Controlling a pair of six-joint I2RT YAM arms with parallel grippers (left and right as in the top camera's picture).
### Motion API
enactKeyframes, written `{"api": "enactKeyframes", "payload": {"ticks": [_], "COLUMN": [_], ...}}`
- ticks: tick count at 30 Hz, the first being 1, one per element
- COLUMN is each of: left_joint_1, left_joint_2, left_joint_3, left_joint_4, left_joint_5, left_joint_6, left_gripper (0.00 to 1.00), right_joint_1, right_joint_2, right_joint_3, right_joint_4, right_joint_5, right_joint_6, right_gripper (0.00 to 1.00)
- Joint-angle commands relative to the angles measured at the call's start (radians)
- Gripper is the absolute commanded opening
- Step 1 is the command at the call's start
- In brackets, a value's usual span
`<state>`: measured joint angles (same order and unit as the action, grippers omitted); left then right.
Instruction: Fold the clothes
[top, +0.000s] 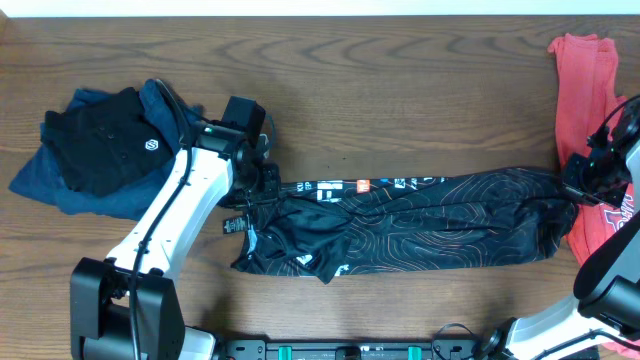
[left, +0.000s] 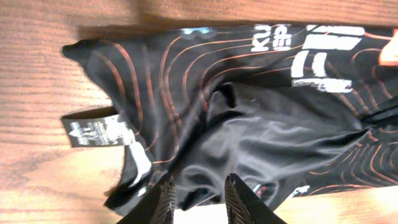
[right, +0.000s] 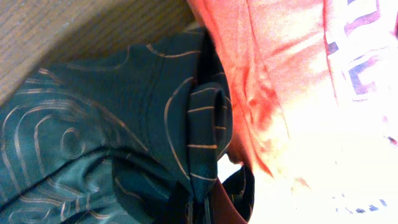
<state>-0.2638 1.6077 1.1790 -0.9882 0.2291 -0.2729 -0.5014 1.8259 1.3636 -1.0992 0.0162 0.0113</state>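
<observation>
The bench (top: 400, 70) carries a black jersey (top: 420, 215) drawn out as a rumpled band between both claws, not yet folded square. Beyond the left claw (left: 199, 182) sits a pile of dark shirts (top: 100, 150), seemingly done. Beside the right claw (right: 205, 208) a red shirt (top: 585, 90) waits unfolded. The left claw, narrow, hovers part open above one end of the jersey, and the right claw clamps its twisted other end.

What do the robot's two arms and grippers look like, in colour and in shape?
Both arms have white shells and black joints. The left arm stands on a black base; a black cable runs along it. The left gripper has two dark, tapered fingers. The right gripper is black, with black cables looping near it.
</observation>
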Motion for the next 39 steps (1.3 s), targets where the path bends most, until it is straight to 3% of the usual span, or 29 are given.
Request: {"api": "enactKeyframes", "payload": {"ticks": [1, 17, 19, 39], "left_joint_1": [0.005, 0.005, 0.005, 0.005], "left_joint_2": [-0.011, -0.011, -0.011, -0.011], "left_joint_3": [0.016, 0.016, 0.016, 0.016], "left_joint_4": [-0.007, -0.006, -0.006, -0.006], "left_joint_5": [-0.009, -0.009, -0.009, -0.009], "left_joint_6": [0.009, 0.009, 0.009, 0.009], "left_gripper": [0.29, 0.3, 0.34, 0.41], "right_joint_1": [0.052, 0.415, 0.458, 0.817], "right_joint_2": [-0.005, -0.005, -0.004, -0.004], "right_joint_3": [0.019, 0.015, 0.013, -0.032], "right_joint_4": [-0.032, -0.204, -0.217, -0.188], "right_joint_5": [0.029, 0.029, 0.029, 0.029], "right_joint_6": [0.026, 0.169, 0.177, 0.266], "right_gripper": [0.01, 0.01, 0.01, 0.02]}}
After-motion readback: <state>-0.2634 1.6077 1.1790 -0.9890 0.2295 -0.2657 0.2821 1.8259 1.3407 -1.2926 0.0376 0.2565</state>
